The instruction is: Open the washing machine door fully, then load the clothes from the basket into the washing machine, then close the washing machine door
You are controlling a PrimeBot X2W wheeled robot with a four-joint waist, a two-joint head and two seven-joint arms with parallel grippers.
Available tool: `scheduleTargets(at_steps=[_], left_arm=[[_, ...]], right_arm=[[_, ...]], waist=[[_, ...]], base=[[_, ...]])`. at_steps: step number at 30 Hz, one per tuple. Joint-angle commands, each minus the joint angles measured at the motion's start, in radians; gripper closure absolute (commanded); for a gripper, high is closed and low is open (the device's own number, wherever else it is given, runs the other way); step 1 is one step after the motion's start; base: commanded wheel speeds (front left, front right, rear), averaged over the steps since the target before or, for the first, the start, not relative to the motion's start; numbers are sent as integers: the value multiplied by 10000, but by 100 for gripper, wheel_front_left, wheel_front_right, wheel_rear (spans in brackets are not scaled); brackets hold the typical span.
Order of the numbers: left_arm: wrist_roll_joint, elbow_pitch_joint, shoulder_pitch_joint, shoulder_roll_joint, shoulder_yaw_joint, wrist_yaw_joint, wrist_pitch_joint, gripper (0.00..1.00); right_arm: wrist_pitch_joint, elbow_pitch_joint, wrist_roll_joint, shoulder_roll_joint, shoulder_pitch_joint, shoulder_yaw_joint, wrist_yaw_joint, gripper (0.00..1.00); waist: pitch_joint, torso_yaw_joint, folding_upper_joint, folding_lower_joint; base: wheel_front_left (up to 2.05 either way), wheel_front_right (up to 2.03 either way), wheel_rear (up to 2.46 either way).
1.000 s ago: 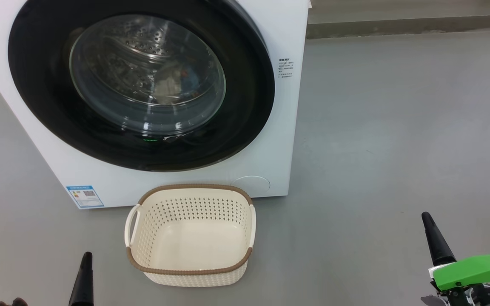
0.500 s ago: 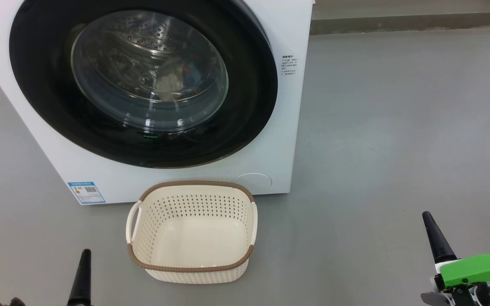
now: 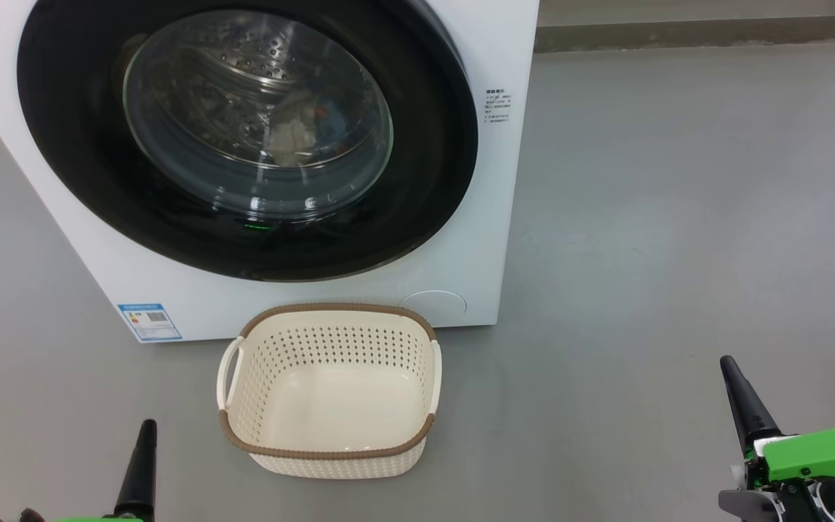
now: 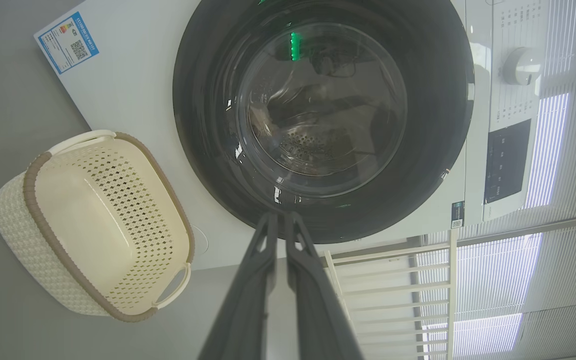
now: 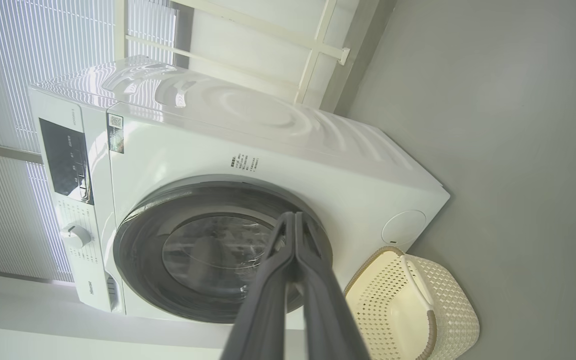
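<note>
The white washing machine (image 3: 490, 239) stands at the upper left of the head view, its round black-rimmed door (image 3: 417, 181) shut flat against the front. Behind the glass, the clothes (image 3: 301, 130) lie in the steel drum as a blue and cream heap. The cream basket (image 3: 330, 453) with a brown rim sits empty on the floor just before the machine. My left gripper (image 3: 145, 435) is shut at the lower left and holds nothing. At the lower right, my right gripper (image 3: 730, 370) is shut too, also holding nothing. Both hang well back from the door (image 4: 418, 200) (image 5: 133, 260) and the basket (image 4: 13, 215) (image 5: 458, 310).
Grey floor (image 3: 678, 217) spreads wide to the right of the machine. A low wall base (image 3: 707, 32) runs along the back. The wrist views show a white rail (image 4: 393, 290) and bright window blinds (image 5: 3, 60) behind and beside the machine.
The head camera has shifted a little, so machine and basket sit slightly higher and to the right in the picture. Both grippers stay shut and low.
</note>
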Motion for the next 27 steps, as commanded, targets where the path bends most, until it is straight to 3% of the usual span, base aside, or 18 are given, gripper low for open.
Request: scheduleTargets(at_steps=[1, 20, 27], left_arm=[[-273, -318, -520, 48, 338, 6, 77, 100], [-1822, -353, -706, -227, 697, 7, 638, 100], [-1868, -353, -712, -235, 707, 7, 654, 100]], right_arm=[[97, -243, 400, -26, -492, 38, 7, 100], [657, -243, 2091, 320, -608, -385, 2, 100], [675, -243, 2140, 331, -612, -398, 2, 100]], waist=[[10, 8, 0, 0], [153, 102, 0, 0], [157, 105, 0, 0]], base=[[0, 0, 0], [0, 0, 0], [0, 0, 0]])
